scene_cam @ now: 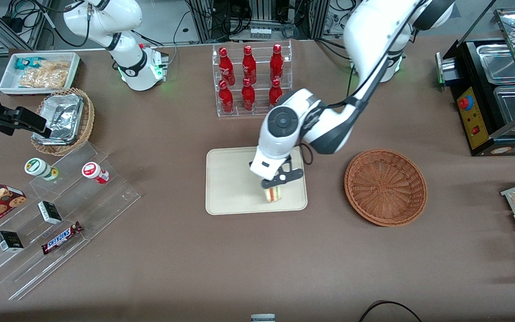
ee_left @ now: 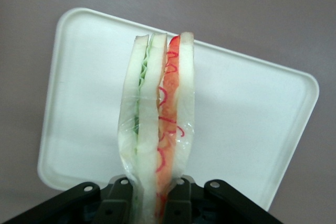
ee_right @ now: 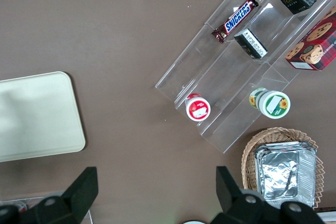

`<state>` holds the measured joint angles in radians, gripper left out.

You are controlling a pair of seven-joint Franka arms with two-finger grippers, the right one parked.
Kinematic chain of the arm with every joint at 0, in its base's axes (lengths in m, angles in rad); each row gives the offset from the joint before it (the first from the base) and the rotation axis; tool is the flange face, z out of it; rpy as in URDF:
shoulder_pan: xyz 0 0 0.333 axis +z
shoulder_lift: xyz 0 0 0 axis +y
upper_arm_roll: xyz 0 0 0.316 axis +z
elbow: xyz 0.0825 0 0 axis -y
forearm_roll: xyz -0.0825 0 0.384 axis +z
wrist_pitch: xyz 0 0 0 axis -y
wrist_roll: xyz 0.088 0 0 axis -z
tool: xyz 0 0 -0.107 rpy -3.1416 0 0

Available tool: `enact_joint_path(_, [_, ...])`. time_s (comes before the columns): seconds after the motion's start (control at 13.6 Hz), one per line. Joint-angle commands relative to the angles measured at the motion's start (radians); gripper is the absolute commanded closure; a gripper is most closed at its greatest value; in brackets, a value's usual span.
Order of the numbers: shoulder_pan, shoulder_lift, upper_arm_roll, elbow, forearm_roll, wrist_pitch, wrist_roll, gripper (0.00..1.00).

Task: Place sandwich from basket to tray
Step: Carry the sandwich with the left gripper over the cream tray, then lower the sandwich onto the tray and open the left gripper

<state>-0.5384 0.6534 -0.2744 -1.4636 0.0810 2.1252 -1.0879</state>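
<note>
Item one, the tray (scene_cam: pixel 230 183): cream-beige, rectangular, rounded corners, low rim. You will find it near the middle of the table, nearer the front camera than the rack of red bottles (scene_cam: pixel 251 80). Its surface is bare apart from what the arm holds over it.

Item two, the gripper (scene_cam: pixel 274 188): poised over the tray's end nearest the basket, fingers clamped on the sandwich. In the wrist view you see the black fingers (ee_left: pixel 178 198) pressing both bread faces, with the tray (ee_left: pixel 252 119) spread beneath.

Item three, the sandwich (scene_cam: pixel 272 194): pale bread wedge, held on edge, with green filling on one side and red-orange on the other, wrapped in clear film (ee_left: pixel 157 119). It hangs over the tray, inside the rim; you cannot tell from these views whether its lower edge already touches the tray.

Item four, the basket (scene_cam: pixel 385 186): reddish-brown wicker, round and shallow, just beside the tray toward the working arm's end. It now holds nothing.

Status, as a judgement: pick-up and carry are done, since the sandwich is out of the basket and over its target. Left for you: settle it on the tray, part the fingers, and lift the arm clear without tipping the wedge.
</note>
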Motion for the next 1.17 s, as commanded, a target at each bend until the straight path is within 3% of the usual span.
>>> enact_joint_path(0.0, [-0.034,0.061,0.011,0.046,0.08,0.016,-0.018,0.93])
enact_joint_path(0.29, [-0.092,0.158,0.015,0.068,0.163,0.111,-0.018,0.92])
enact_joint_path(0.59, [-0.115,0.176,0.014,0.065,0.166,0.111,-0.017,0.89])
enact_joint_path(0.66, [-0.115,0.178,0.014,0.063,0.164,0.111,-0.024,0.8])
enact_joint_path(0.81, [-0.115,0.177,0.014,0.063,0.164,0.11,-0.032,0.13])
enact_joint_path(0.88, [-0.115,0.169,0.015,0.063,0.166,0.105,-0.03,0.0])
enact_joint_path(1.1, [-0.11,0.143,0.017,0.063,0.167,0.099,-0.03,0.0])
